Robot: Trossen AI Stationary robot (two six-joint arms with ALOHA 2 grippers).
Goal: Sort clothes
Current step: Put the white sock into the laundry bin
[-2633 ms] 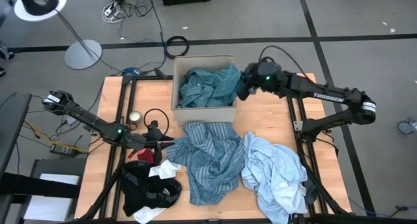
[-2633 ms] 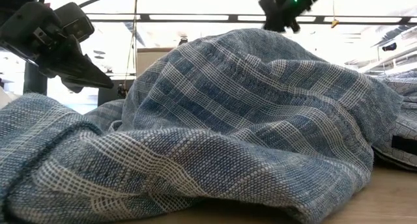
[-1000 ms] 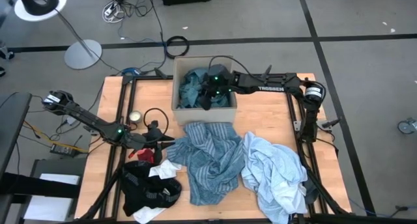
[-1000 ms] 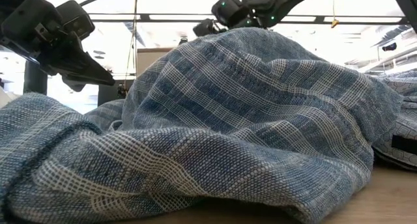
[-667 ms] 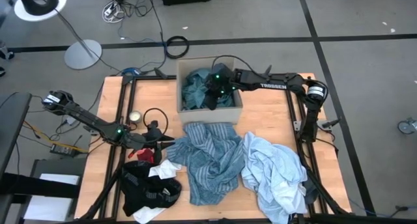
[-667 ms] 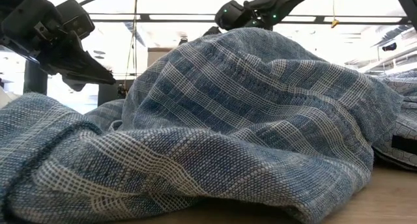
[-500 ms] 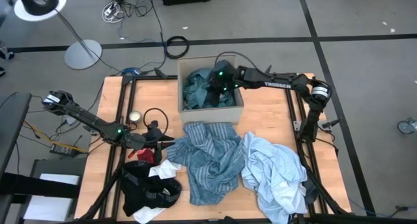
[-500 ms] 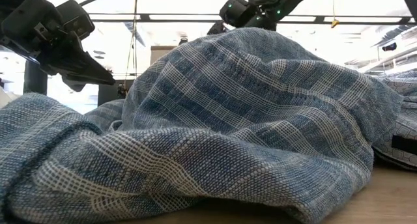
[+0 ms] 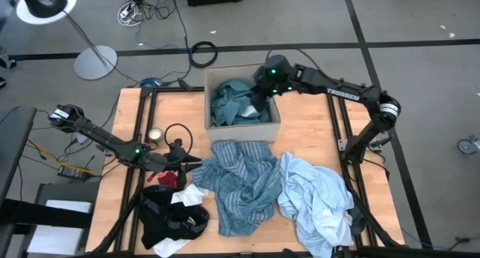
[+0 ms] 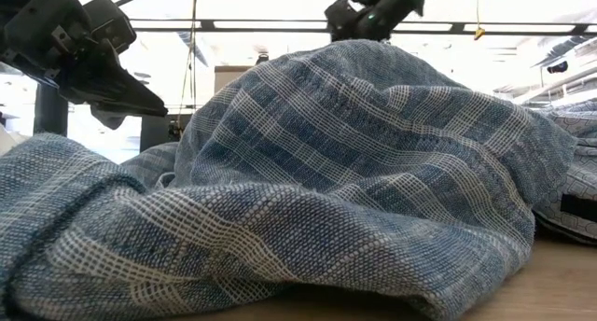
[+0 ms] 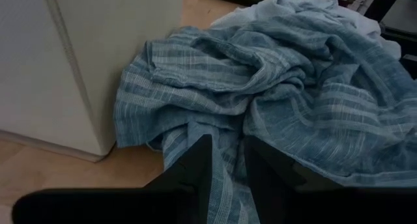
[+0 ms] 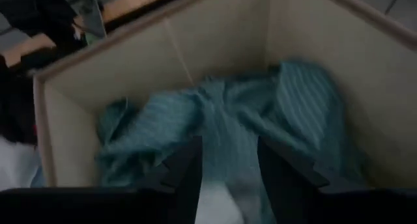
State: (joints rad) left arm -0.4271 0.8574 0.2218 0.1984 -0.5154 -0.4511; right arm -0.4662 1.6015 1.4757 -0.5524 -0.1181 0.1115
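A teal top [image 9: 231, 102] lies crumpled inside the tan cardboard box [image 9: 241, 127] at the table's far middle. My right gripper [image 12: 228, 178] hovers open over the box's right part [image 9: 257, 104], above the teal top [image 12: 221, 120]. The blue striped shirt [image 9: 240, 183] lies heaped at the table's middle, with the pale blue shirt [image 9: 315, 199] to its right. At the near left lie a black piece [image 9: 171, 219], a white sock [image 9: 190, 194] and a bit of red sock [image 9: 166, 180]. My left gripper [image 9: 196, 162] stands open and raised [image 10: 140, 102] at the striped shirt's left edge [image 11: 195, 87].
A small round roll [image 9: 155, 135] lies on the table's left part behind my left arm. Dark frame rails [image 9: 343, 138] run along both sides of the table. Bare wood [image 9: 307, 134] shows right of the box.
My right gripper has moved lower over the box and opened. The box has slid a little toward the right edge. The teal top stays crumpled inside the box.
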